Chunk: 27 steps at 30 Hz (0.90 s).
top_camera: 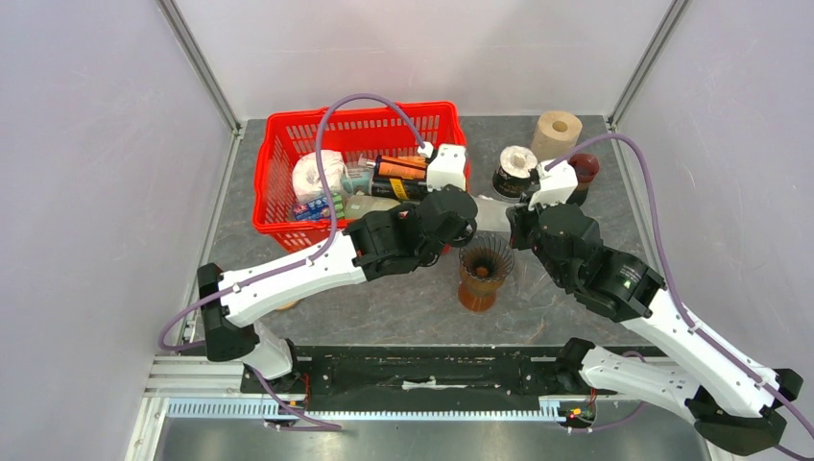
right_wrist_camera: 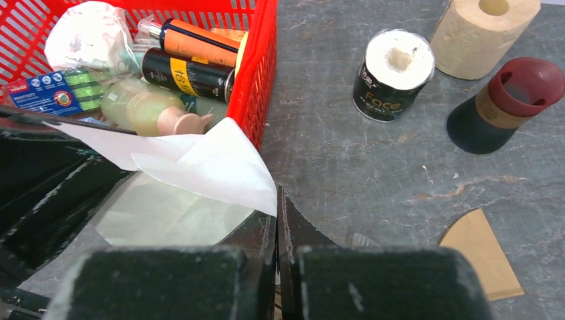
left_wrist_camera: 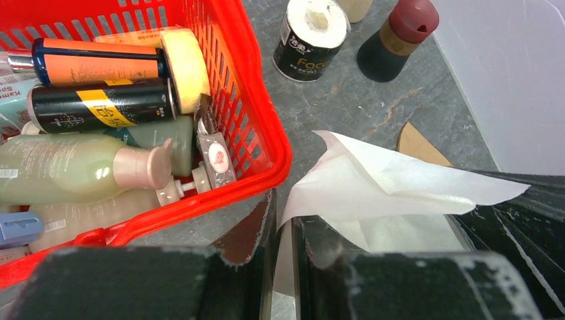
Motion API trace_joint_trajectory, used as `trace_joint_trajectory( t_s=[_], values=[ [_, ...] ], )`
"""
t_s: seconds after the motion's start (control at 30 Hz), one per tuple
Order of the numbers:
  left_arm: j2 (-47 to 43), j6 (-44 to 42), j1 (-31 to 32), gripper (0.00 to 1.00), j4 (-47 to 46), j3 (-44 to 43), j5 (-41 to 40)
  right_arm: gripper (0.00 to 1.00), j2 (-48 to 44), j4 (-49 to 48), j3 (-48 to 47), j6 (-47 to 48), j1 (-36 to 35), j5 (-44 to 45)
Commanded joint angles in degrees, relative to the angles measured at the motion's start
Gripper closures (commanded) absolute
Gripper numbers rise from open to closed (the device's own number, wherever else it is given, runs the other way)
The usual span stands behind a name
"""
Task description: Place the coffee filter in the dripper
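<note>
Coffee filter (left_wrist_camera: 393,183): white paper, thin, softly creased, folded to a fan shape with one pointed corner. It hangs in the air, stretched between both grippers, over the table (top_camera: 403,307) beside the near corner of the red basket (top_camera: 288,144) and just beyond the dripper (top_camera: 483,274); it is not in the dripper. Left gripper (left_wrist_camera: 283,217): black fingers drawn close, with one edge of the filter pinched in the narrow slit between them. Right gripper (right_wrist_camera: 278,213): fingers pressed together, clamped on the opposite corner of the filter. Dripper: translucent amber cone with ribbed walls, upright on a narrower foot, mouth open, standing on the table between the two arms. Table: grey, mottled, stone-like. Basket: hard plastic lattice holding smooth cylindrical bottles on their sides, among them an orange one (left_wrist_camera: 93,67) and a black one with a yellow label (left_wrist_camera: 100,107). Behind on the table are a black roll with a white top (right_wrist_camera: 393,73), a beige cylinder with a central hole (right_wrist_camera: 483,30) and a dark conical bottle with a maroon cap (right_wrist_camera: 506,100). A flat brown paper wedge (right_wrist_camera: 481,253) lies on the table nearby.
</note>
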State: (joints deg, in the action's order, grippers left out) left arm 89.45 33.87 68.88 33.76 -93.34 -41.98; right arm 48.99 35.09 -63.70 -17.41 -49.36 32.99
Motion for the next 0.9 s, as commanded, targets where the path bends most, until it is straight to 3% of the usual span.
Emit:
trace_joint_trajectory(
  t_s=[0.0, 0.2, 0.3, 0.4, 0.5, 0.67, 0.87],
  values=[
    [-2.69, 2.17, 0.11, 0.81, 1.75, 0.94, -1.12, 1.0, 0.12, 0.76, -3.01, -1.23, -0.12, 3.59],
    [-2.69, 1.05, 0.07, 0.78, 1.6, 0.62, 3.43, 1.0, 1.62, 4.23, -5.6, -2.84, -0.13, -1.96],
    [-3.28, -1.02, 0.06, 0.61, 0.21, 0.91, 9.01, 1.0, 2.86, 7.68, -7.73, -4.77, -0.17, -5.51],
    [-5.11, -3.0, 0.09, 0.33, -1.92, 2.42, 14.31, 1.0, 4.65, 13.59, -11.02, -8.11, -0.12, -7.26],
    [-8.45, -4.61, 0.13, 0.21, -4.99, 5.84, 19.73, 1.0, 6.41, 18.64, -13.46, -10.13, -0.12, -8.52],
    [-18.0, -6.49, 0.12, 0.15, -10.94, 14.79, 27.69, 1.0, 8.37, 25.9, -16.24, -11.97, -0.04, -11.9],
    [-29.8, -6.29, 0.1, 0.14, -13.84, 24.92, 25.06, 1.0, 10.79, 34.17, -19.97, -12.92, -0.03, -14.84]
  ],
)
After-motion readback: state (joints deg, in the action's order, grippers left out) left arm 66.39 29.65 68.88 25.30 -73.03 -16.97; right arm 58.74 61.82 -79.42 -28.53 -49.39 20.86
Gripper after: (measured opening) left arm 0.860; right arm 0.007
